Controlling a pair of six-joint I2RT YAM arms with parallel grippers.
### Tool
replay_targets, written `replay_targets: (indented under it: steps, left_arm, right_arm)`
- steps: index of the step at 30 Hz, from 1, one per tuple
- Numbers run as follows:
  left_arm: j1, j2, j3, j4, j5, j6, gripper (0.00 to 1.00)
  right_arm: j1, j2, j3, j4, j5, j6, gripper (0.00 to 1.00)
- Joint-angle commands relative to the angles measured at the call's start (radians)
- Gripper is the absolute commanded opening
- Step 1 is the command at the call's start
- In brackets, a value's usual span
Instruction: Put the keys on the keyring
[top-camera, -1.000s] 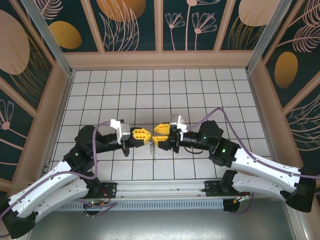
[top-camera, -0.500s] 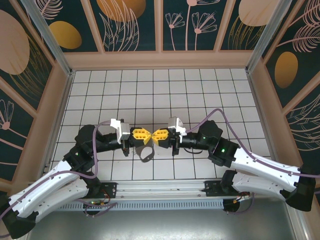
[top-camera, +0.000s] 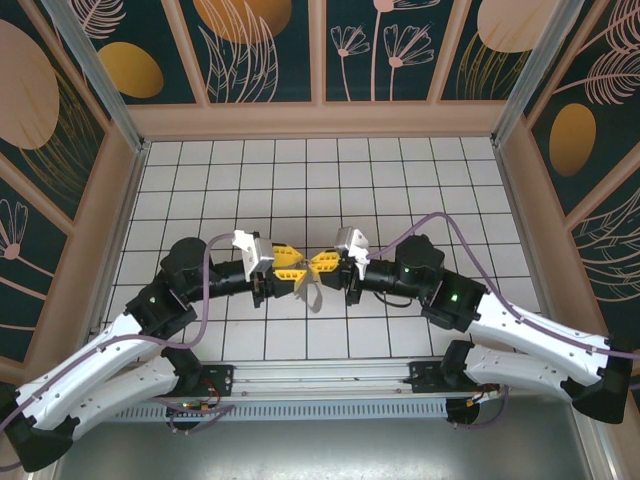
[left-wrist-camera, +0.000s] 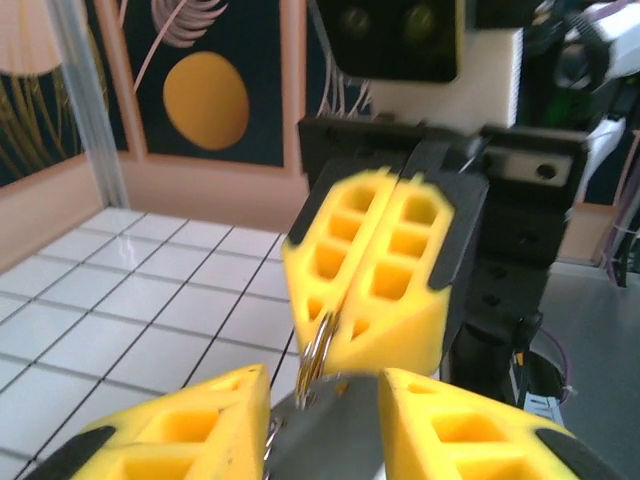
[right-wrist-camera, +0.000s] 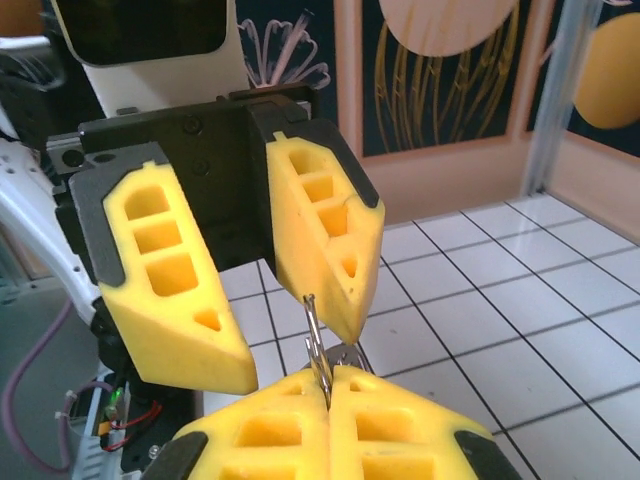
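Running along the 6 o'clock edge, a metal rail (top-camera: 320, 378) is carrying both arm bases. Just beyond it, over the white tiled table (top-camera: 400, 180), the left gripper (top-camera: 297, 272) is standing partly open with its yellow fingers apart. The right gripper (top-camera: 318, 266), facing it from 3 o'clock, is pinching the keyring (top-camera: 311, 297) with jaws fully closed. The ring is hanging blurred between the two sets of fingertips, above the tiles. At 9, 12 and 3 o'clock a tan wooden frame (top-camera: 320, 120) is bordering the grid, and dark panels (top-camera: 410, 50) with leaf and disc motifs are rising behind it.
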Motion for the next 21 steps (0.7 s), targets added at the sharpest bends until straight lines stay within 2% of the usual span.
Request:
replay_targets:
  steps: [1, 5, 10, 21]
  left_arm:
    - [-0.005, 0.011, 0.070, -0.191, -0.085, 0.095, 0.34]
    - [-0.004, 0.050, 0.143, -0.314, -0.121, 0.172, 0.33]
    - [-0.004, 0.113, 0.224, -0.398, -0.093, 0.241, 0.30]
    - [-0.005, 0.185, 0.280, -0.461, -0.049, 0.300, 0.28]
  right_arm:
    - [0.003, 0.005, 0.099, -0.118, 0.070, -0.047, 0.00]
    - [0.003, 0.033, 0.161, -0.249, 0.068, -0.070, 0.00]
    - [0.002, 0.086, 0.212, -0.375, 0.073, -0.092, 0.00]
    - [0.003, 0.111, 0.230, -0.417, 0.053, -0.108, 0.00]
